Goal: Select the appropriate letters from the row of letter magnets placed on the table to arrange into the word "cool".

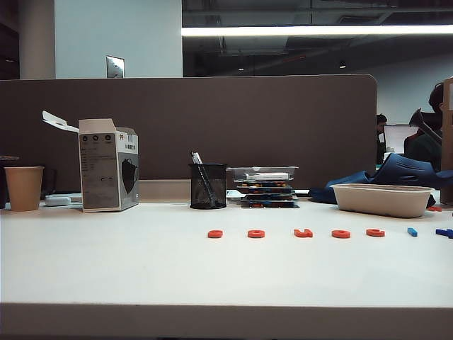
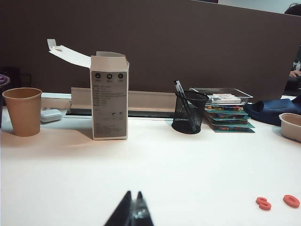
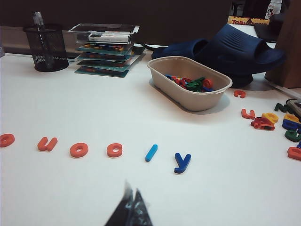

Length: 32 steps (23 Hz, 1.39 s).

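Nearest the lens in each wrist view, dark fingers sat pressed together with nothing between them: the left gripper (image 2: 133, 212) well above bare white surface (image 2: 155, 169), the right gripper (image 3: 130, 209) well above the surface just short of the row. Neither arm appeared in the exterior view.

Beyond the right gripper lay the row of letter magnets. Closest were a light-blue bar (image 3: 151, 152) and a dark-blue y (image 3: 182, 162). Next to the bar came an orange-red c (image 3: 114, 150), then a ring (image 3: 78, 149), a u (image 3: 47, 143), and another ring (image 3: 6, 140) cut by the frame edge. The left wrist view caught only two orange-red pieces (image 2: 263, 203) at its far side. In the exterior view the row ran right of centre, with a fifth orange-red piece at its left end (image 1: 215, 234). All pieces lay apart, none yet gathered into a word.

Behind the row stood a bowl (image 3: 190, 84) of spare letters, with more scattered beside it.

The likely risks: the u resembled the c and could be picked by mistake; the dark-blue y lay close to the bar and could be nudged or taken instead; and flat, thin letters could slip from a pinch or skid across the smooth surface, disturbing neighbours.
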{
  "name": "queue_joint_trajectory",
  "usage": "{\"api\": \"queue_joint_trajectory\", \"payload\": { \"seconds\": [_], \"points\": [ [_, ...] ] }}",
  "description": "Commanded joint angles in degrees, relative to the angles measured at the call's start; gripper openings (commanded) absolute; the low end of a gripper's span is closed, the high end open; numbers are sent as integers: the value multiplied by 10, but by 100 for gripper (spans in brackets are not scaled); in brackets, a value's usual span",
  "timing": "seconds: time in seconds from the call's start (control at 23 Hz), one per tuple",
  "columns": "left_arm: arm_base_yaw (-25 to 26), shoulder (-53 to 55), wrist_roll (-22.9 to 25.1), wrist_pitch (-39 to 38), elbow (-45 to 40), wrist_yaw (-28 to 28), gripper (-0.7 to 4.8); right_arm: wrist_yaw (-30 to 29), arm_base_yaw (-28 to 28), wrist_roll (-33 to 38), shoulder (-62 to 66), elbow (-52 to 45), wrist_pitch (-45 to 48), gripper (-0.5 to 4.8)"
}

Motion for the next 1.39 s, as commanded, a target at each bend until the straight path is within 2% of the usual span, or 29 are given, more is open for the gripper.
{"api": "queue_joint_trajectory", "payload": {
  "seconds": [0.04, 0.61, 0.78, 0.91, 1.04, 1.17, 1.26, 1.3, 1.39],
  "points": [
    [1, 0, -2, 7, 3, 3, -5, 1, 1, -1, 0, -3, 10, -5],
    [1, 0, -2, 9, 3, 2, -5, 1, 1, -1, 0, -3, 11, -5],
    [1, 0, -2, 32, 7, 5, -5, 1, 1, -1, 0, -3, 17, -5],
    [1, 0, -26, 18, 30, 7, -5, 1, 1, -1, 0, -3, 27, -5],
    [1, 0, -38, -52, 79, 27, -5, 1, 1, -1, 0, -3, 32, -5],
    [1, 1, -38, -197, 192, 45, -5, 0, 1, -1, 0, -3, 33, -5],
    [1, 5, -36, -251, 239, 45, -5, -1, 1, 0, 0, -3, 33, -5],
    [1, 24, -34, -322, 303, 58, -5, -1, 1, 0, 0, -3, 33, -5],
    [1, 73, -20, -412, 390, 88, -5, -1, 1, 0, 0, -3, 34, -5]
  ]
}}
